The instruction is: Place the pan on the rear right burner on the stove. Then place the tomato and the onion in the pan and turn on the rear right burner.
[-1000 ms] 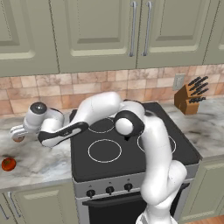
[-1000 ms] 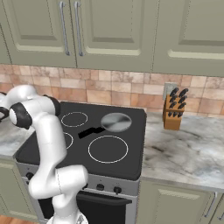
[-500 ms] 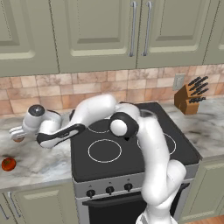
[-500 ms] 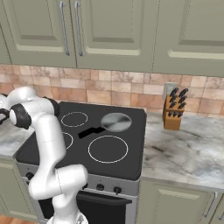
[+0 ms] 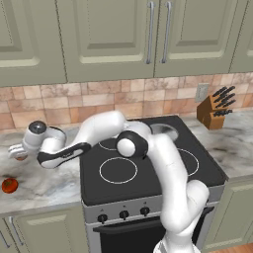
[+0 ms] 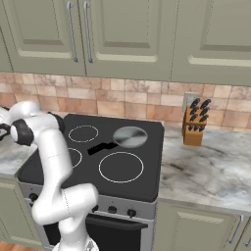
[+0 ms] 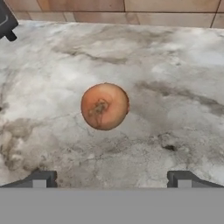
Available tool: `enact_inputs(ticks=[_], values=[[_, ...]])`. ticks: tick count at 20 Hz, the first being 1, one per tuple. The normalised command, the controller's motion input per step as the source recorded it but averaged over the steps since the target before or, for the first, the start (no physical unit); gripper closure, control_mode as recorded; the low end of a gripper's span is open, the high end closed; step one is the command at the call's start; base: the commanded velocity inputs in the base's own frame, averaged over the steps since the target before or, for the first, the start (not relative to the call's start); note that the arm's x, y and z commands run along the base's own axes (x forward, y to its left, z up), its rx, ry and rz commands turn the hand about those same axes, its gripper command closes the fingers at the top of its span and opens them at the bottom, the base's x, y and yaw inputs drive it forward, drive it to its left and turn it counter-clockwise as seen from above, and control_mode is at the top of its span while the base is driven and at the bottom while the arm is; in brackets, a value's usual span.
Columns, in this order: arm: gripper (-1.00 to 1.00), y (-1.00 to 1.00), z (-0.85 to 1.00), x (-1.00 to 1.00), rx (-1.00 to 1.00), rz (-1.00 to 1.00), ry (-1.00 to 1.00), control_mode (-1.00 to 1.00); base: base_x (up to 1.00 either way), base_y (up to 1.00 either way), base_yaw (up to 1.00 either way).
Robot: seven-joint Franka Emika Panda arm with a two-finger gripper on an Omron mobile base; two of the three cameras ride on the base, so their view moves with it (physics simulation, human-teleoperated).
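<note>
Hovering over the marble counter (image 7: pixel 183 65), the fingers (image 7: pixel 39 178) stand wide apart, empty, above the onion (image 7: pixel 104 106).

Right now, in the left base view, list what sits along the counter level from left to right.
Small bright red tomato → the hand over the pale brownish-tan onion → black glass-topped stove → wooden knife block with black handles.

No readable text, labels or numbers on anything here.
</note>
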Motion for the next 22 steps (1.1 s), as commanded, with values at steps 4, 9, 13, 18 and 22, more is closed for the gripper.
enact_inputs(ticks=[4,9,13,18,22], values=[[-1.00,0.18,-0.18,0.21,0.00,-0.02,0.04,-1.00,0.00,0.00,0.00],[-1.00,0.17,-0.18,0.23,0.00,-0.02,0.04,-1.00,0.00,0.00,0.00],[-1.00,0.16,-0.17,0.23,0.00,-0.03,0.02,-1.00,0.00,0.00,0.00],[-1.00,0.16,-0.17,0.22,0.00,-0.03,0.02,-1.00,0.00,0.00,0.00],[-1.00,0.21,-0.16,0.25,0.00,-0.03,0.01,-1.00,0.00,0.00,0.00]])
